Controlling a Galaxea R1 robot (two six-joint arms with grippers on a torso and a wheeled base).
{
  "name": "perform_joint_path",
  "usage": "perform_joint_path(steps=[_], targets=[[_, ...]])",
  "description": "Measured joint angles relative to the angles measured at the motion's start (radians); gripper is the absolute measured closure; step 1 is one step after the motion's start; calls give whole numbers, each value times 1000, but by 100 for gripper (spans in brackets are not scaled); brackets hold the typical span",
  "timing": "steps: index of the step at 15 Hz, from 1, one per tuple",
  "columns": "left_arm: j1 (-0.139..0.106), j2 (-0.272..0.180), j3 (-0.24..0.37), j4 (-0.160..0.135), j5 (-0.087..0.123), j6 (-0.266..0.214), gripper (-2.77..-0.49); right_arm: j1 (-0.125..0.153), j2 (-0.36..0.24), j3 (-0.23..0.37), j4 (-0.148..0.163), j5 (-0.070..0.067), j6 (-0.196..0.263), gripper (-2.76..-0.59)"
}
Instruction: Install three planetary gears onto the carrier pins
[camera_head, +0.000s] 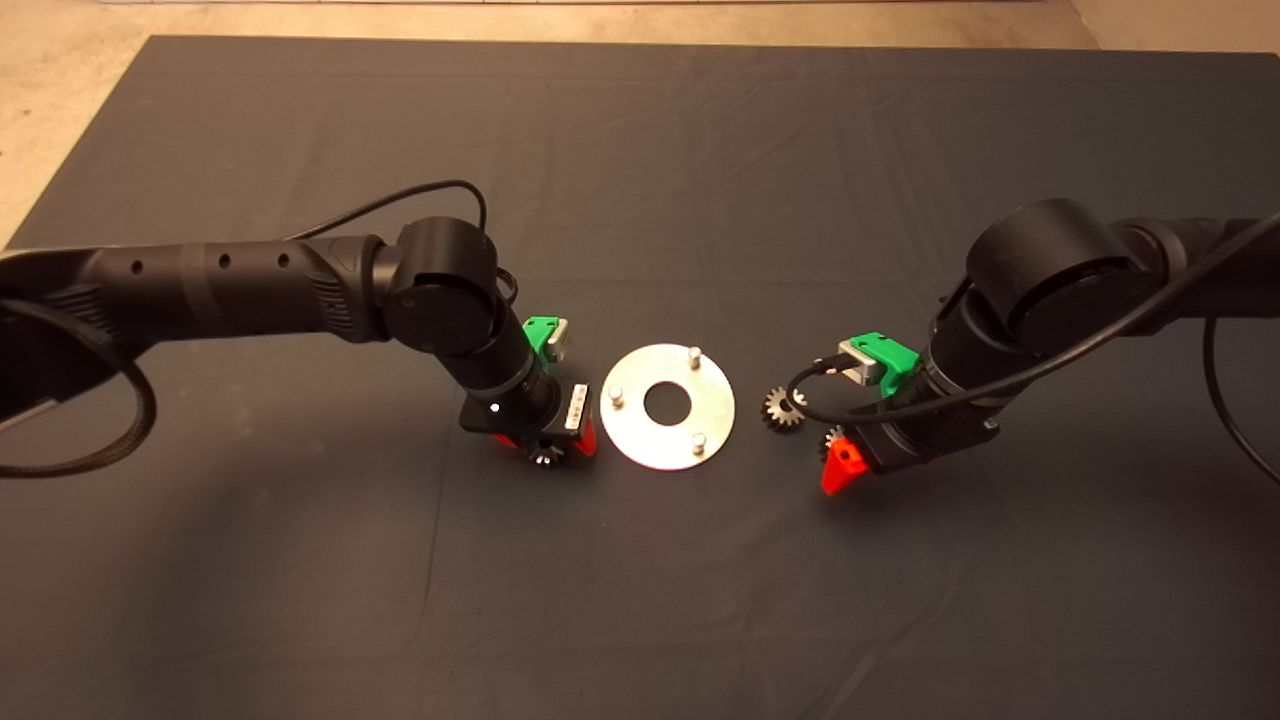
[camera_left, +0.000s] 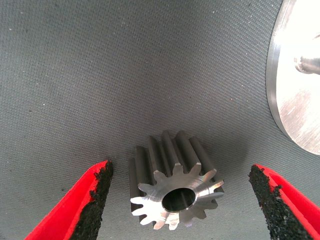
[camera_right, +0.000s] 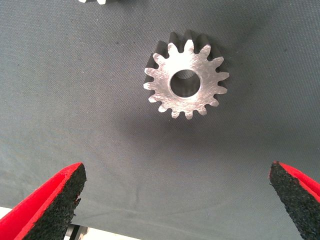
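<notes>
The metal disc (camera_head: 667, 407) lies flat in the middle of the mat (camera_head: 640, 600), its three pins (camera_head: 692, 353) still bare. The left gripper (camera_left: 180, 200) hangs wide open over one gear (camera_left: 175, 192), ready to pinch it. The right gripper (camera_right: 175, 200) is wide open and empty too, above another gear (camera_right: 186, 80), with a third gear (camera_head: 783, 408) just beside the disc.

Left arm (camera_head: 250, 285) reaches in from left edge, wrist bent down toward mat centre; left gripper (camera_head: 545, 450) low, fingers (camera_left: 80, 210) spread wide, nothing clamped. Right arm (camera_head: 1150, 275) enters from right, wrist angled down; right gripper (camera_head: 838, 462) low, fingers (camera_right: 50, 207) spread wide, holding nothing.
</notes>
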Motion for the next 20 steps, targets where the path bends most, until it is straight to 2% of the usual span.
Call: perform_joint_path(steps=[1,3,4,7,8,10,11,14,15,20], targets=[[0,0,-2,0,3,1,-183,0,0,0,0,0,0,-273],[0,1,-5,0,8,2,-180,0,0,0,0,0,0,-273],[0,5,-8,0,18,2,-180,0,0,0,0,0,-2,-273],[0,38,-32,-4,72,25,-177,0,0,-1,0,0,-4,-273],[0,40,-33,-3,82,28,-170,0,0,-1,0,0,-4,-273],[0,40,-34,-3,81,28,-169,0,0,-1,0,0,-4,-273],[0,40,-37,-4,82,29,-159,0,0,-1,0,0,-4,-273],[0,39,-41,-7,82,28,-156,0,0,-1,0,0,-6,-273],[0,39,-41,-6,86,28,-144,0,0,-1,0,0,-6,-273],[0,39,-44,-6,89,27,-133,0,0,-1,0,0,-6,-273]])
